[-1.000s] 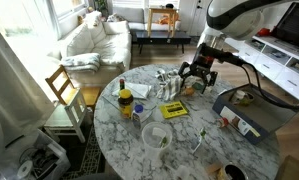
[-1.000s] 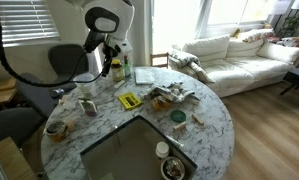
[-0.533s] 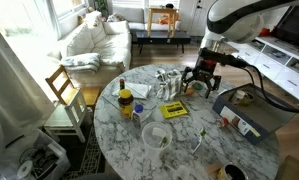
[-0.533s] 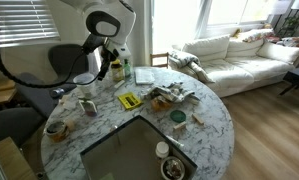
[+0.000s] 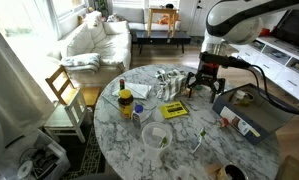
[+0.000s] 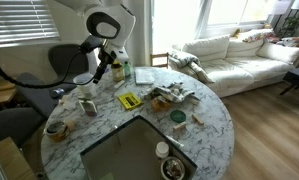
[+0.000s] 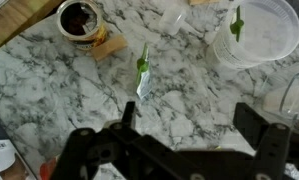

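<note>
The tool [image 5: 205, 86] hangs above the round white marble table [image 5: 129, 135], jaws spread wide and gripping nothing. In the wrist view, a small white-and-green sachet [image 7: 142, 76] stands upright on the marble just ahead of the tool, clear of both fingers. Farther ahead stand a dark round jar with brown contents [image 7: 79, 17] and a clear plastic tub [image 7: 257, 30], well apart from each other.

place: home living room | signs: white sofa [image 5: 94, 45]; round marble table [image 5: 124, 140]; wooden chair [image 5: 61, 86]
</note>
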`<state>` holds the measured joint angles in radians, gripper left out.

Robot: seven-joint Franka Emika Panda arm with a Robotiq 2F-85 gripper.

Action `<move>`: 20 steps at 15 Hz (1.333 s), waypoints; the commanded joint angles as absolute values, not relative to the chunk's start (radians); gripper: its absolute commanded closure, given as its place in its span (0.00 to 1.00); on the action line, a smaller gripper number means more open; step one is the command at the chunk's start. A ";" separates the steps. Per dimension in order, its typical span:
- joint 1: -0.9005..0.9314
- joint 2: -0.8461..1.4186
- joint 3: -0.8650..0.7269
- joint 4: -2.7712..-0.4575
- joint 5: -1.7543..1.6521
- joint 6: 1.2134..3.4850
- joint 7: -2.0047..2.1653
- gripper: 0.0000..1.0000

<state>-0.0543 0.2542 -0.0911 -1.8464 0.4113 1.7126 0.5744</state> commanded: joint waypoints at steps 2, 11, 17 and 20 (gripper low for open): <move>-0.051 0.268 -0.095 -1.846 0.391 1.693 0.596 0.00; -0.044 0.384 -0.073 -1.977 0.416 1.724 0.441 0.02; -0.056 0.393 -0.061 -1.994 0.485 1.775 0.352 0.55; -0.057 0.397 -0.058 -1.986 0.515 1.757 0.322 0.79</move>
